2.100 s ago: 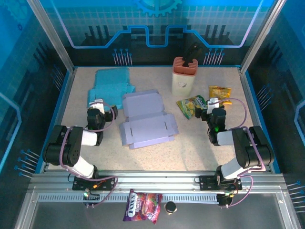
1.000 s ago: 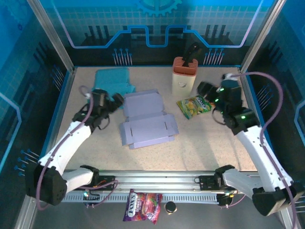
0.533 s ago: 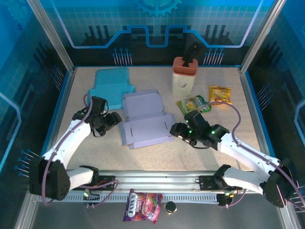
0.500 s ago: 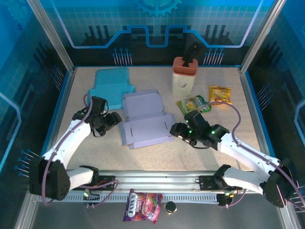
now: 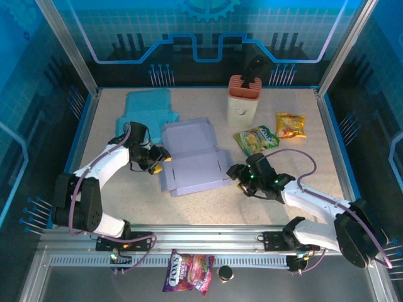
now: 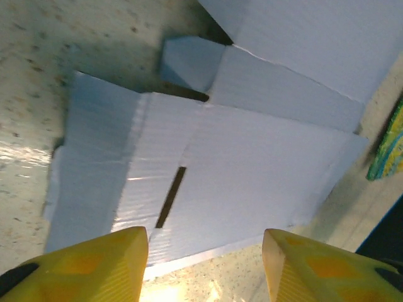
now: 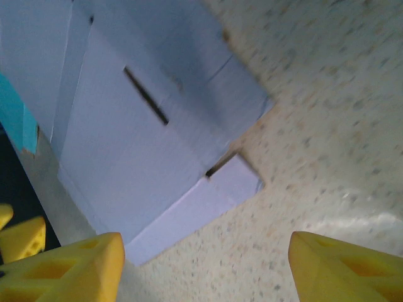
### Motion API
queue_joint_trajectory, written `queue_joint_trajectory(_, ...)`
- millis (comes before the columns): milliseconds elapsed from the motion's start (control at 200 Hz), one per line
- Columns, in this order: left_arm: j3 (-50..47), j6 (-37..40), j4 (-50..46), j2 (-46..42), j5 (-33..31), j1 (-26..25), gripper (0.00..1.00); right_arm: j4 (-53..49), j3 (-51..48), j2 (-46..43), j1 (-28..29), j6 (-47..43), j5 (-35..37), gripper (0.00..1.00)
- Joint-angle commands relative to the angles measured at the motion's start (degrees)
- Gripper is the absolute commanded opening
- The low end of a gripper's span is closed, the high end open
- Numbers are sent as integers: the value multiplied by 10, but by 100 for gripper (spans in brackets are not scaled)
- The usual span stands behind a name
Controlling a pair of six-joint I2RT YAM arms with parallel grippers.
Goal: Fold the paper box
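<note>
At paper box (image 5: 195, 167) edges | left hand (image 5: 160, 165), right hand (image 5: 234, 174) | both parted

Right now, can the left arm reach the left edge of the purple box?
Probably yes: the left gripper hangs open right at the left edge of the purple box, with nothing lying between them.

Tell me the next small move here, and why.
Probably ease the left hand forward and close it on the near edge of the lavender box blank, which lies flat and unfolded. The left hand is open at that edge, and the right hand is open at the opposite edge, gripping nothing.
</note>
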Motion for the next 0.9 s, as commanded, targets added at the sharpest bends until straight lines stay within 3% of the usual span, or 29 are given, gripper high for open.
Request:
queue_joint_trajectory(0,21,1,-2,25,7,18,43,90,-13,15,-22,32,-11,69)
queue_joint_trajectory(285,64,22,38,124,17,23,33,207,-29,109,-28,80,-26,67)
queue_joint_trajectory(655,40,53,51,174,-3,23,32,309,-35,185,-40,100,-37,64)
queue_joint_trajectory(895,36,78,41,194,-31,16,31,316,-47,176,-49,92,-26,63)
